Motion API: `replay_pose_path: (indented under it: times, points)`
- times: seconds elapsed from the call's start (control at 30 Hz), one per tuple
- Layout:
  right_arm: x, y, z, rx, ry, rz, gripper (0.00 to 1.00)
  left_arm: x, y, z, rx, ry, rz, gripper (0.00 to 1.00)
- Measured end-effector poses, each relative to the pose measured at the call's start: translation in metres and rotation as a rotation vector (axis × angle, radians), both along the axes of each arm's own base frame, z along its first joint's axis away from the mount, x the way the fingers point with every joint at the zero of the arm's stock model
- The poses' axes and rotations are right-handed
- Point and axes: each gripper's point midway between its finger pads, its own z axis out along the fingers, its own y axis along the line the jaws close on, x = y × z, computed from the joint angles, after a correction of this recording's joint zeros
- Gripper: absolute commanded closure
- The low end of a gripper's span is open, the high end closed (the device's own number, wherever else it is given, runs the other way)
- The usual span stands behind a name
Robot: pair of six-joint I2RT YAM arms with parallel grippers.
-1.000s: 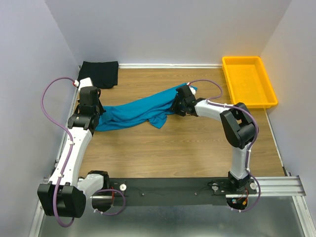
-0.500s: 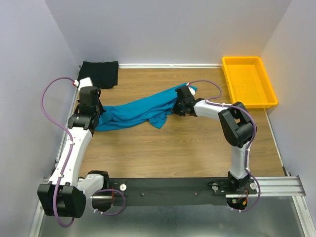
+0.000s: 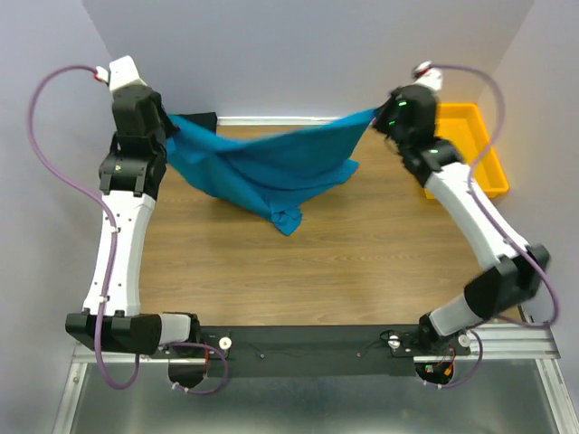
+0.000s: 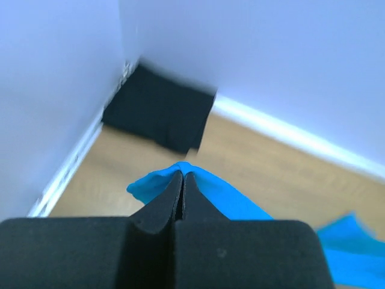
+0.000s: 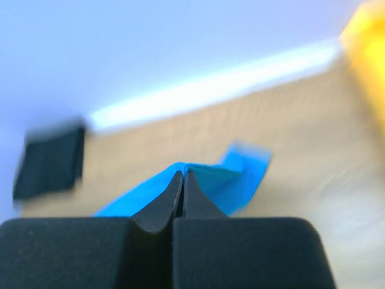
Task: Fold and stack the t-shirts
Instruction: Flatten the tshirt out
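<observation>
The teal-blue t-shirt (image 3: 262, 167) hangs stretched in the air between both raised arms, its lower folds drooping to the wooden table (image 3: 298, 271). My left gripper (image 3: 170, 131) is shut on its left end, and the cloth (image 4: 228, 198) shows pinched at the tips (image 4: 182, 176). My right gripper (image 3: 380, 116) is shut on the right end, with teal fabric (image 5: 234, 177) bunched at its tips (image 5: 183, 174). The black t-shirt (image 4: 159, 114) lies folded in the back left corner, mostly hidden behind the teal one in the top view (image 3: 201, 118).
A yellow plastic tray (image 3: 470, 127) sits at the back right, partly covered by the right arm. Pale walls close in the table on the left, back and right. The black rail (image 3: 308, 344) with the arm bases runs along the near edge.
Both arms have risen from the table and spread apart, lifting the teal t-shirt off the wood. The right gripper shut on the shirt's right end during this time.
</observation>
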Motion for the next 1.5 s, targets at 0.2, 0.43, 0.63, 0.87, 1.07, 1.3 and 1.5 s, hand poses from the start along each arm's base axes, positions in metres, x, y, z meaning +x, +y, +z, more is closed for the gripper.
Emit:
replay_pose_path:
  times: [0.2,0.43,0.63,0.87,1.07,1.3,1.5]
  points:
    - [-0.052,-0.072,0.157,-0.124,-0.345,-0.109,0.99,-0.022,0.002,0.126,-0.02,-0.315,0.005,1.0]
    - [-0.146,-0.112,0.221,-0.211,-0.527,-0.126,0.99,-0.136,-0.005,0.194,-0.038,-0.631,-0.084,1.0]
    - [-0.224,-0.137,0.253,-0.213,-0.678,-0.121,1.0,-0.255,-0.009,0.245,-0.008,-0.919,-0.156,1.0]
    - [-0.245,-0.141,0.26,-0.243,-0.73,-0.096,0.99,-0.271,-0.011,0.269,0.064,-0.931,-0.175,1.0]
    - [-0.192,-0.13,0.208,-0.335,-0.573,-0.103,0.99,-0.138,-0.022,0.198,0.101,-0.634,-0.207,1.0]
    - [-0.082,-0.104,0.016,-0.537,-0.127,-0.073,0.99,0.035,-0.038,-0.07,0.089,-0.007,-0.273,1.0]
    - [-0.046,-0.109,-0.163,-0.664,0.221,-0.025,0.99,0.061,-0.043,-0.246,0.055,0.375,-0.305,1.0]
